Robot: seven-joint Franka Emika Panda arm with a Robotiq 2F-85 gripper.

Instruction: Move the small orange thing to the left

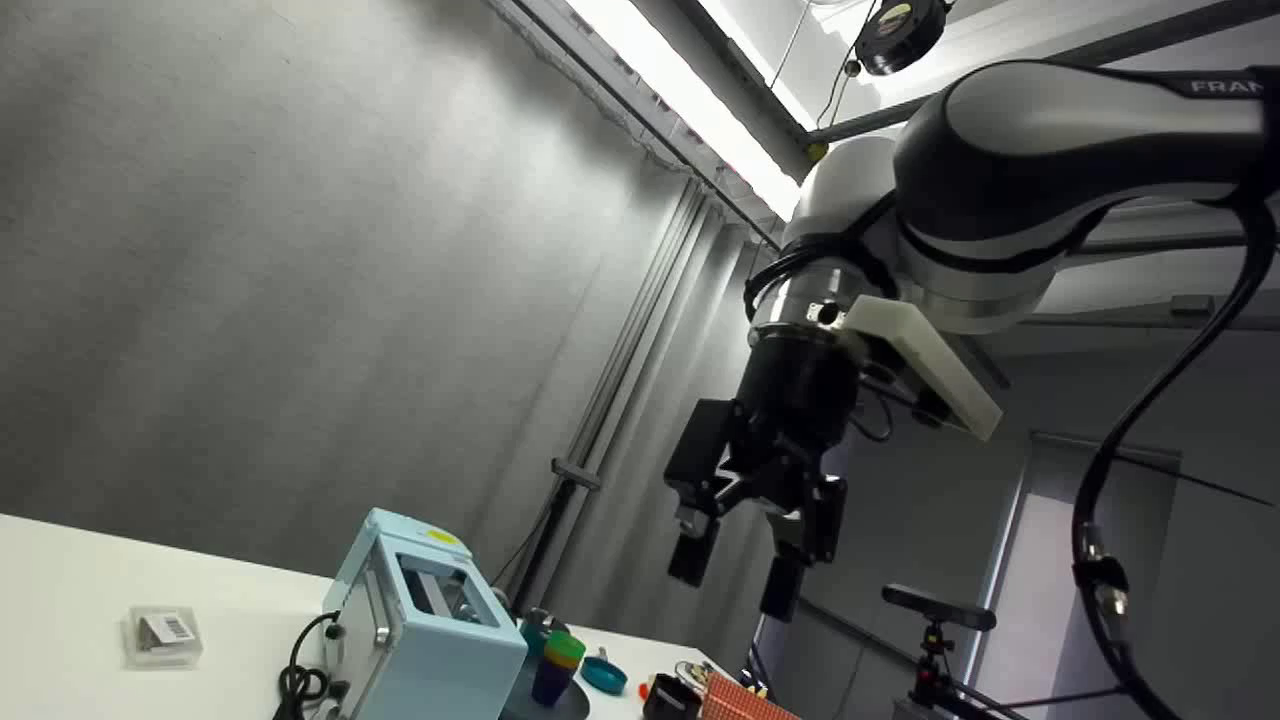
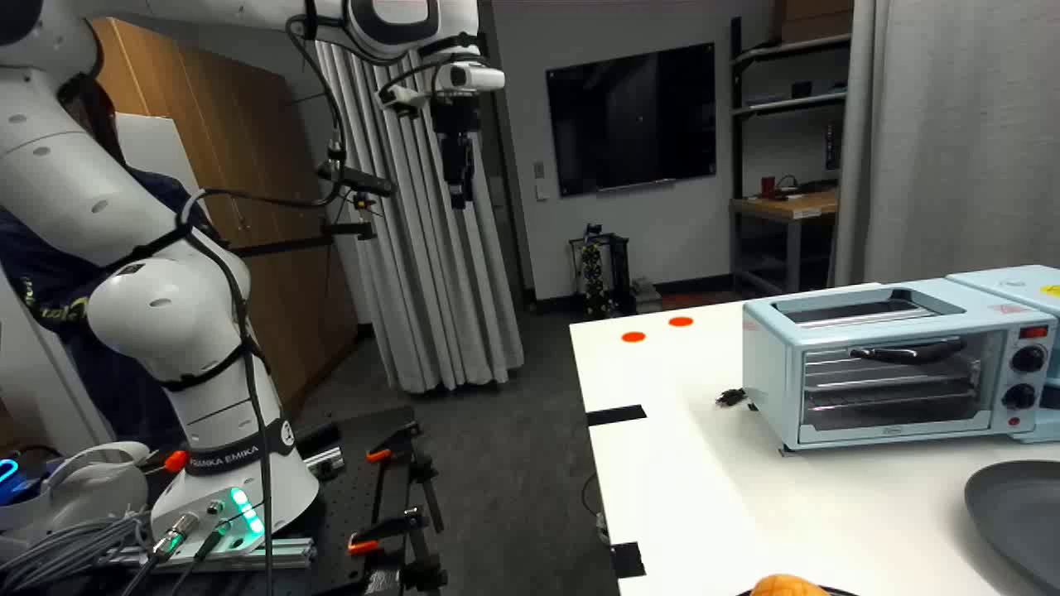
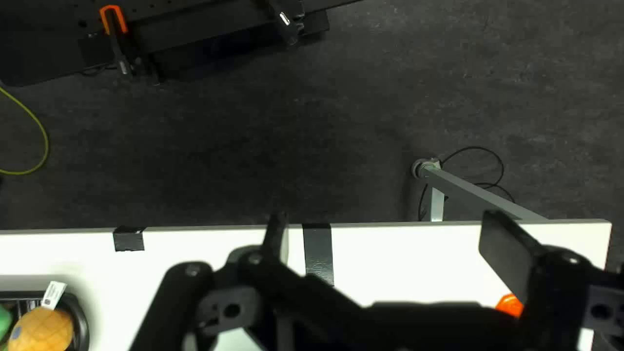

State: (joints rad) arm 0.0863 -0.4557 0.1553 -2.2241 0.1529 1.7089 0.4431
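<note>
- A white rectangular table (image 2: 696, 497) with black tape strips (image 2: 617, 415) along one edge stood across a gap from the robot's base (image 2: 290, 492).
- A white robot arm (image 2: 157, 314) bound with black straps (image 2: 203, 372) reached out at height, its wrist turned downward.
- A pale-blue, boxy toaster oven (image 2: 861, 333) with a glass door (image 2: 894, 397) stood on the table.
- A black two-fingered gripper (image 1: 737, 574) hung in the air well above the tabletop, its fingers (image 1: 692, 555) spread wide apart.
- A round, dark-grey plate (image 2: 1023, 513), partly out of view, lay near the oven's front.
- A black, round-cornered tray (image 3: 80, 312) rested on the table near the edge facing the robot.
- A small, rounded orange object (image 3: 41, 329) with a cross-lined surface sat in the tray beside a green item (image 3: 4, 319).
- Two flat bright-orange discs (image 2: 633, 337) lay apart near a corner of the table; which orange thing the task meant could not be told.
</note>
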